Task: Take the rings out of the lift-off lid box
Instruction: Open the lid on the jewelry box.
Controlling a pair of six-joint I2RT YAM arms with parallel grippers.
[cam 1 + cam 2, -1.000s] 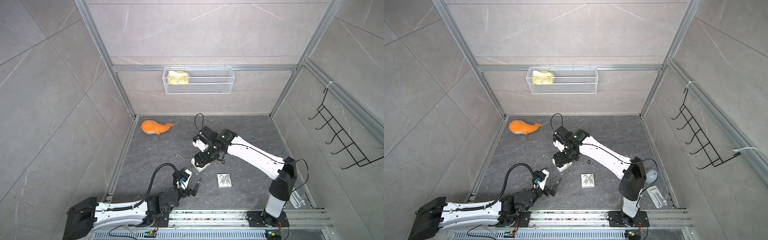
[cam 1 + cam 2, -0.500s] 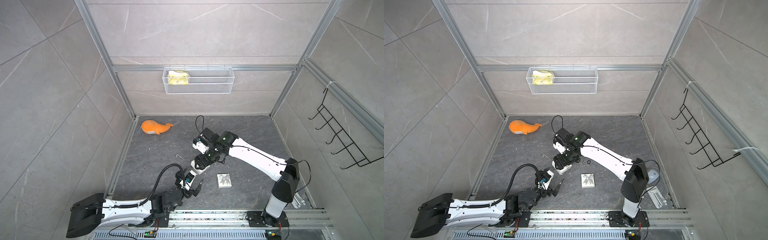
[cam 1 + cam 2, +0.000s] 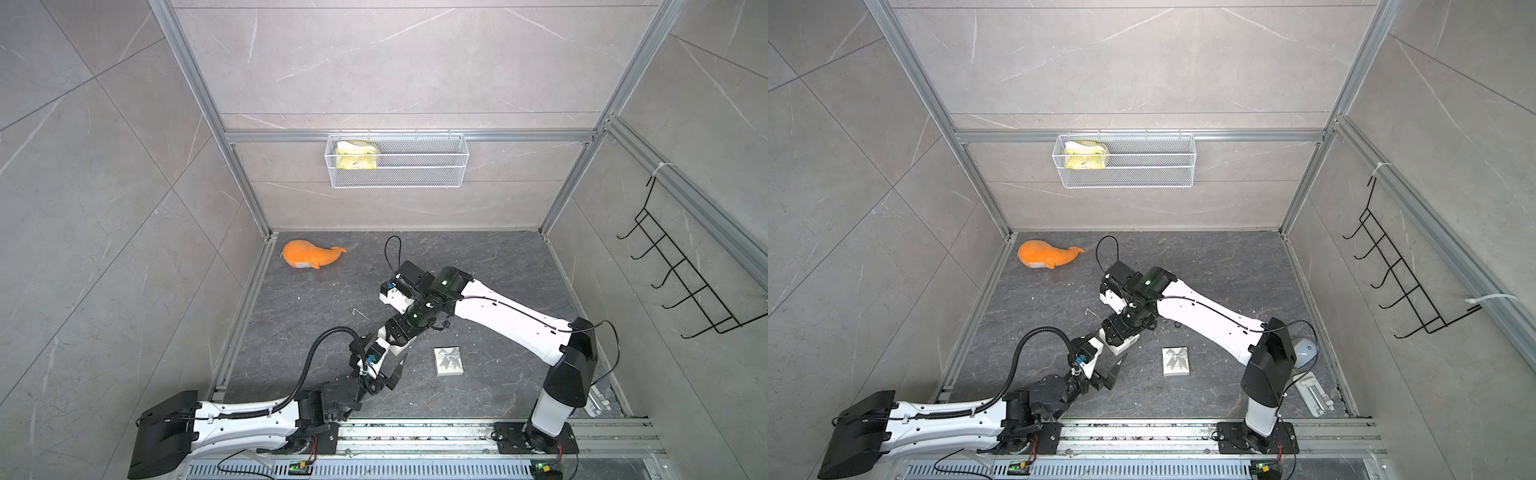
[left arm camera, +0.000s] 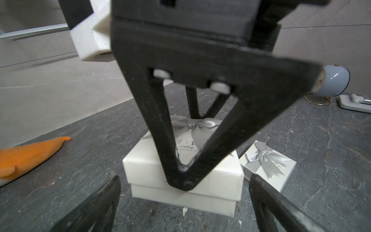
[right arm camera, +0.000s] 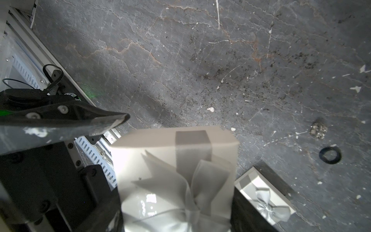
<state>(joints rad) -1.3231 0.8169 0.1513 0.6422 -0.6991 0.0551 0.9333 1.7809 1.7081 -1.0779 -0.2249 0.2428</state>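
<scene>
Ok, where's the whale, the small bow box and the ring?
orange whale toy (image 3: 306, 254): in a top view, its body.
small bow box (image 3: 448, 360): in a top view, its lid.
black ring (image 5: 321, 156): right wrist view, its band.

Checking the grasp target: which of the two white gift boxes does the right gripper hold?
The larger box, lid on, clamped by the right gripper; the smaller box lies free on the floor beside it.

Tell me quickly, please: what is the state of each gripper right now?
The left gripper is open and holds nothing.
The right gripper is closed on the larger white gift box.
</scene>
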